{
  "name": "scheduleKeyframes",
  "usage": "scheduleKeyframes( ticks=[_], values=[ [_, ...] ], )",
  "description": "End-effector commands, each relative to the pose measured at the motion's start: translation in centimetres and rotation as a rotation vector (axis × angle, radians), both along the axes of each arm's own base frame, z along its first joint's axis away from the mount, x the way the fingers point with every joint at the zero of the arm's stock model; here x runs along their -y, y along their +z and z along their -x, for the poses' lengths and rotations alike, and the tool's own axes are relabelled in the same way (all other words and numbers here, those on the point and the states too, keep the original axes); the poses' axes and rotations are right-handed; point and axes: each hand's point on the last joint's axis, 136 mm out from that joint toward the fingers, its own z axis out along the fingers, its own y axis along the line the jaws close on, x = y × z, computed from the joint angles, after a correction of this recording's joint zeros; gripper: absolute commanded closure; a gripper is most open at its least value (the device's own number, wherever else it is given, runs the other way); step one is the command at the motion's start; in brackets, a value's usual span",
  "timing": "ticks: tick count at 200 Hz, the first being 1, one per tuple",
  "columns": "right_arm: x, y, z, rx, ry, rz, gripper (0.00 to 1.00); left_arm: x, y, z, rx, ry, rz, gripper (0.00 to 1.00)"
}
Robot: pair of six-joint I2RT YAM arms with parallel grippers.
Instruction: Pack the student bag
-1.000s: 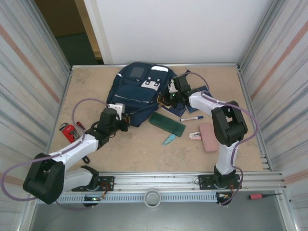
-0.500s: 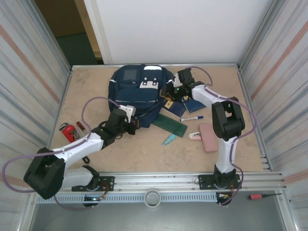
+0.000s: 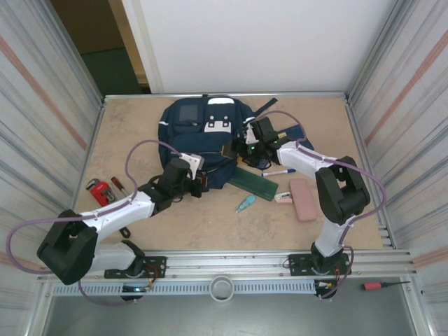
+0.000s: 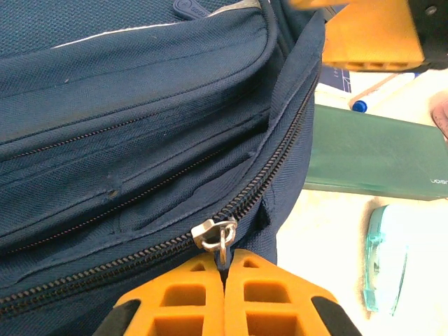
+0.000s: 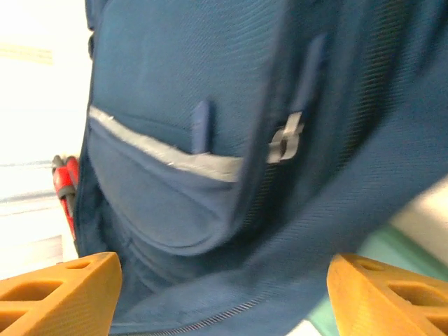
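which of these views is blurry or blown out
Right wrist: the student bag is smeared and soft, table at left blown to white. Left wrist: crisp on the zipper pull, table at lower right washed out. Top external: sharp, evenly lit.

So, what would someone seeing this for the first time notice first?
The large navy blue fabric backpack dominates the far middle of the table, with both arms reaching to it. The left claw is shut on the silver metal zip pull at the bag's near edge, while the right claw hangs open at its right side. A flat dark green pencil case lies just right of the bag.
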Motion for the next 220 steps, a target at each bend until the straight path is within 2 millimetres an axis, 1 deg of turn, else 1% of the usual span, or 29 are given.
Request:
scheduleKeyframes(
  ticks=[1, 16, 22, 34, 43, 53, 63, 86, 100, 114, 138, 160, 176, 191, 206, 218, 220],
  values=[
    [-1.4, -0.3, -1.5, 0.008, -0.019, -0.024, 0.38, 1.0, 3.2, -1.0, 0.09, -0.015, 0.041, 1.0],
    [-1.7, 0.2, -2.0, 0.021, -0.016, -0.03, 0.62, 0.2, 3.1, -1.1, 0.099, 0.005, 0.015, 1.0],
    [-1.5, 0.5, -2.3, 0.029, -0.019, -0.031, 0.7, -0.3, 3.0, -1.1, 0.098, 0.017, 0.007, 1.0],
    [-1.4, 1.2, -2.7, 0.046, -0.013, -0.028, 0.82, -1.4, 2.6, -1.1, 0.09, 0.046, -0.003, 1.0],
    [-1.2, 1.6, -2.9, 0.051, -0.006, -0.028, 0.88, -2.5, 2.4, -1.0, 0.085, 0.071, 0.002, 1.0],
    [-0.9, 1.9, -3.2, 0.055, 0.002, -0.03, 0.94, -3.8, 2.2, -1.0, 0.077, 0.103, 0.005, 1.0],
    [-0.5, 2.3, -3.5, 0.061, 0.009, -0.03, 0.97, -5.0, 2.0, -0.9, 0.068, 0.137, 0.007, 1.0],
    [0.1, 2.8, -4.1, 0.059, 0.036, -0.038, 1.0, -8.0, 1.2, -0.9, 0.043, 0.222, -0.005, 1.0],
    [0.1, 3.0, -4.7, 0.053, 0.048, -0.054, 1.0, -8.7, 0.9, -0.8, 0.028, 0.239, -0.012, 1.0],
    [-0.1, 3.0, -5.3, 0.053, 0.056, -0.062, 1.0, -8.3, 1.2, -0.6, 0.029, 0.213, 0.005, 1.0],
    [-0.7, 2.9, -6.0, 0.045, 0.077, -0.076, 1.0, -6.5, 2.3, -0.2, 0.051, 0.147, 0.049, 1.0],
    [-1.5, 3.1, -6.3, 0.041, 0.104, -0.087, 1.0, -4.0, 3.2, 0.4, 0.073, 0.065, 0.053, 1.0],
    [-1.6, 3.3, -6.5, 0.046, 0.114, -0.088, 0.98, -2.0, 3.9, 0.6, 0.085, 0.014, 0.061, 1.0],
    [-1.3, 3.5, -6.7, 0.05, 0.116, -0.084, 0.94, 0.0, 4.5, 0.8, 0.094, -0.028, 0.067, 1.0],
    [-0.4, 3.5, -7.1, 0.062, 0.095, -0.046, 0.86, 1.7, 4.8, 0.6, 0.096, -0.049, 0.072, 1.0],
    [0.8, 3.5, -7.4, 0.062, 0.07, -0.014, 0.78, 2.3, 4.6, 0.0, 0.09, -0.045, 0.066, 1.0],
    [1.0, 3.6, -7.5, 0.064, 0.066, -0.01, 0.76, 2.4, 4.7, -0.1, 0.09, -0.045, 0.068, 1.0]
  ],
)
